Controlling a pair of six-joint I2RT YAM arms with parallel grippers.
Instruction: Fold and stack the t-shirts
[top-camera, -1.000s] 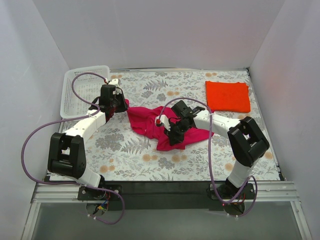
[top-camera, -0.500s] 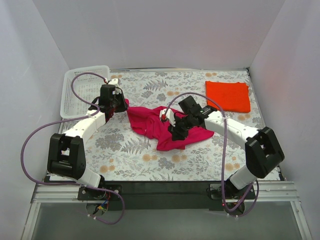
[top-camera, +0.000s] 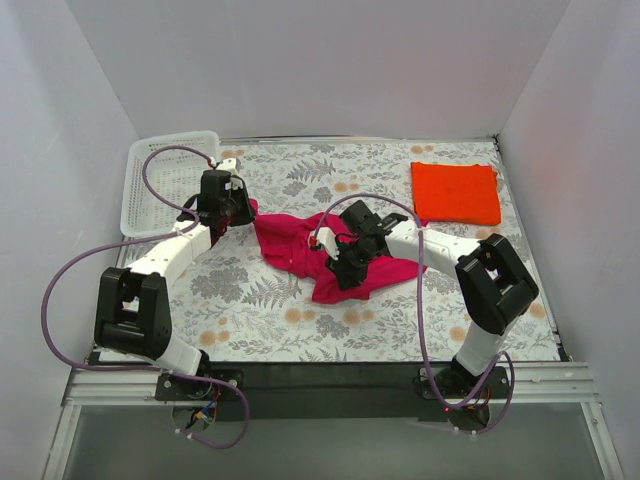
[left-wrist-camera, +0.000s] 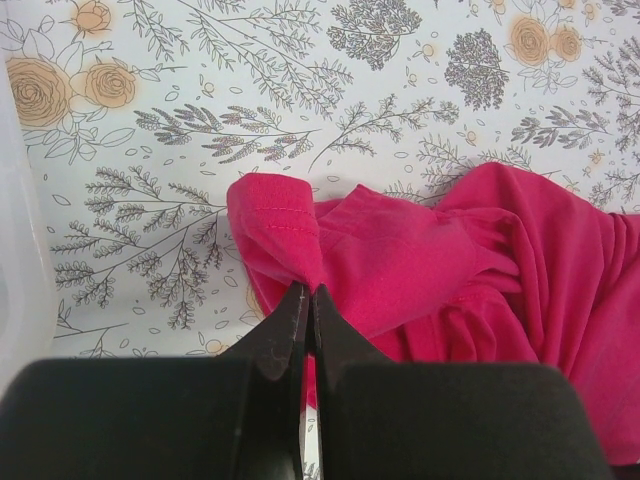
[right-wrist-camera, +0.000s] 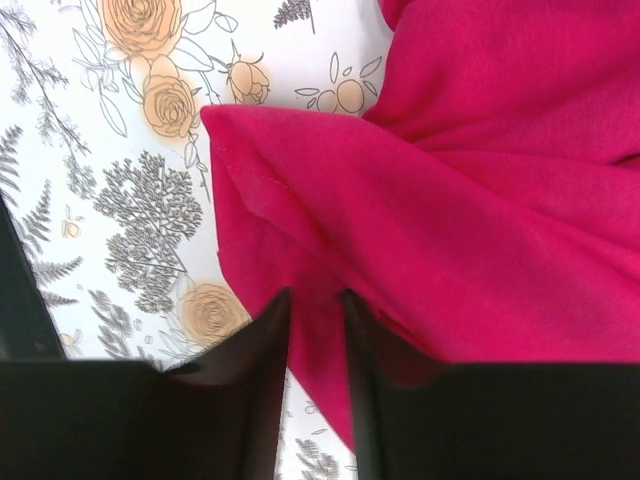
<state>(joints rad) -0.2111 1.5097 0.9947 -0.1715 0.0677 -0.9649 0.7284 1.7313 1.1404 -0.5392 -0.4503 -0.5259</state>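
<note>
The pink shirt (top-camera: 290, 248) is lying in a crumpled heap in the middle of the desk (top-camera: 280, 335). The orange shirt (top-camera: 456, 193) is lying flat and folded at the far right corner, well apart from the pink one. The left hand (left-wrist-camera: 308, 293) is squeezing tight on a stitched edge at the left end of the pink shirt. The right hand (right-wrist-camera: 316, 297) is sitting low on the near right part of the heap. Its fingers are standing a little apart, with pink cloth showing in the gap, and it is looking loose, not gripping.

Here is what I am thinking could go wrong. Only one hand is really holding the shirt. If the left hand is pulling alone, the whole heap may be sliding along the desk in a lump and not spreading flat. The right hand is sitting over many bunched folds. If it is closing there, it may be grabbing two layers at once, and then the shirt will be opening up twisted. If it is lifting with loose fingers, the cloth may be slipping out. A fold made on a lumpy shirt may be coming out crooked, and it will not be stacking neatly on the orange one.
</note>
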